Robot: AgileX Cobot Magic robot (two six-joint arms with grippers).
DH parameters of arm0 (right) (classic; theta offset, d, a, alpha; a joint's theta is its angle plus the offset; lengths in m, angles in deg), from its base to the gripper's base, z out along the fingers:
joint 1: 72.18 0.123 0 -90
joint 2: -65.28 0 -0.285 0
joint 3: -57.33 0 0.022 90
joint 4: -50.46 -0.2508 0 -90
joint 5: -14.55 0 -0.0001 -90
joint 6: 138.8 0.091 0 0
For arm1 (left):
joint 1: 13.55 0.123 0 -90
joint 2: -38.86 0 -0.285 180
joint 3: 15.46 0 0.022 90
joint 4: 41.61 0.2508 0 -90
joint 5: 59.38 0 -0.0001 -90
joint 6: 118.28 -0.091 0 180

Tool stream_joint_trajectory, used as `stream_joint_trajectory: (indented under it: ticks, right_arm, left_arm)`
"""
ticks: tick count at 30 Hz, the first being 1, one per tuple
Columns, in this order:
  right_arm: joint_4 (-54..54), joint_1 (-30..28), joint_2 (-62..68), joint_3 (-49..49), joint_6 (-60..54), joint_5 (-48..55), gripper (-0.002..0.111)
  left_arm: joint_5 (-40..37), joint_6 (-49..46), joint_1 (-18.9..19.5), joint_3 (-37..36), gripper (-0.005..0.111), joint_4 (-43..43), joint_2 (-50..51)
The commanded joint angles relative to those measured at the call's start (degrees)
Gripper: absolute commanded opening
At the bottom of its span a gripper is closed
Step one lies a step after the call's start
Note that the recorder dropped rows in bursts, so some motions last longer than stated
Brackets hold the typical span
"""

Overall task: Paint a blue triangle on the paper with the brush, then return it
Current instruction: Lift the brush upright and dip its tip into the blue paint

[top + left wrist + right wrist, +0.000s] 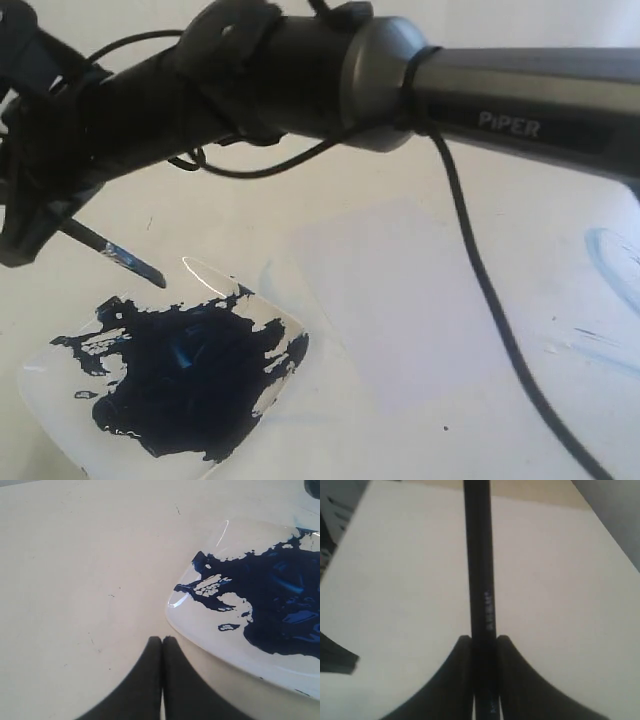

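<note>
Loading seems the step in hand; I see no blue triangle on the paper (400, 300), which lies just beside the plate (50, 372). The right hand (481, 639) is clamped on the black handle of the brush (115, 252), whose stained tip hangs just over the plate's rim, near the navy puddle (180, 370). The left hand (162, 639), pressed together and empty, sits beside the plate. Best to dip the bristles only, at the puddle's edge, then wipe the excess on bare plastic so nothing drips.
</note>
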Motion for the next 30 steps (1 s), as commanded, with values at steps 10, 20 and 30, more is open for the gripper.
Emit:
stream_joint_trajectory:
  ticks: [10, 20, 30]
  right_arm:
    - [-36.66, -14.32, -0.61, 8.48, -26.75, 35.63, 0.000]
    - [-36.66, -17.62, 0.49, 17.57, -32.93, 35.63, 0.000]
    - [-36.66, -17.62, 2.94, 18.10, -33.59, 35.63, 0.000]
  left_arm:
    - [-0.01, 0.36, -0.12, 0.00, 0.000, -0.52, -0.28]
    - [-0.01, 0.36, -0.12, 0.00, 0.000, -0.52, -0.28]
    - [-0.01, 0.36, -0.12, 0.00, 0.000, -0.52, -0.28]
